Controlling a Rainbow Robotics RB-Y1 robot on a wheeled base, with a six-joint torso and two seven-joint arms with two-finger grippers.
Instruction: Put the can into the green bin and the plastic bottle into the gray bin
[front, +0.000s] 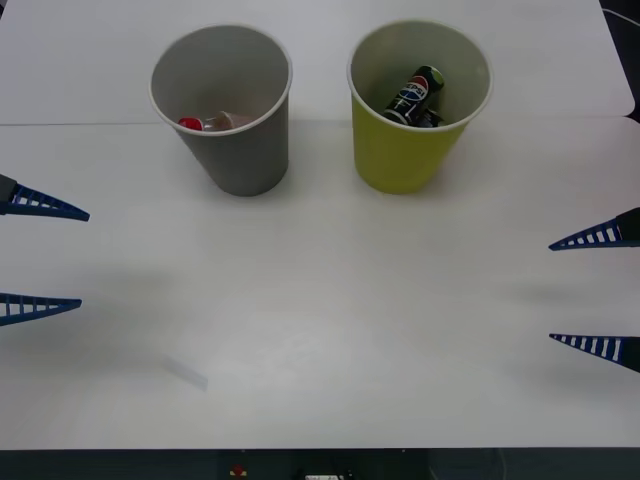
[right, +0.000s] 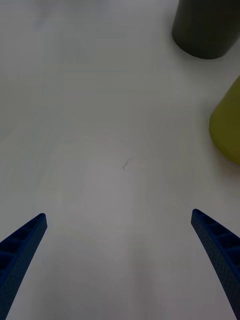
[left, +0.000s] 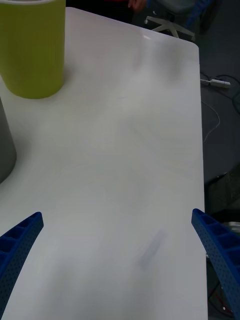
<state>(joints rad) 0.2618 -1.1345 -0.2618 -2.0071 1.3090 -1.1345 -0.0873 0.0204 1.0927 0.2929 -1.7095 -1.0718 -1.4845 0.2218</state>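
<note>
- Both of my grippers are spread wide with nothing between their fingers: my left gripper (front: 40, 255) hangs at the left edge of the table (front: 320, 330), my right gripper (front: 595, 290) at the right edge, each well apart from the bins.
- Seen from my right wrist, the blue fingers (right: 22, 250) stand far apart over bare white tabletop, with the bases of the two bins off ahead; my left wrist shows the same wide spread over the table top.
- At the far left stands the gray bin (front: 245, 150), upright, and the plastic bottle (front: 205, 122) lies down inside it, its red cap showing against the inner wall.
- Just to its right stands the green bin (front: 400, 150), also upright, apart from the gray one, and the can (front: 415, 95) rests tilted inside it, logo up.
- By my judgement both placements are done: each thing sits in its proper bin, so the sorting looks complete and I am in the finishing step, arms drawn out to the sides.
- What comes next asks little of me: keep both arms clear of the bins so I do not knock either over, and hold or settle to rest; no further grasp seems needed.
</note>
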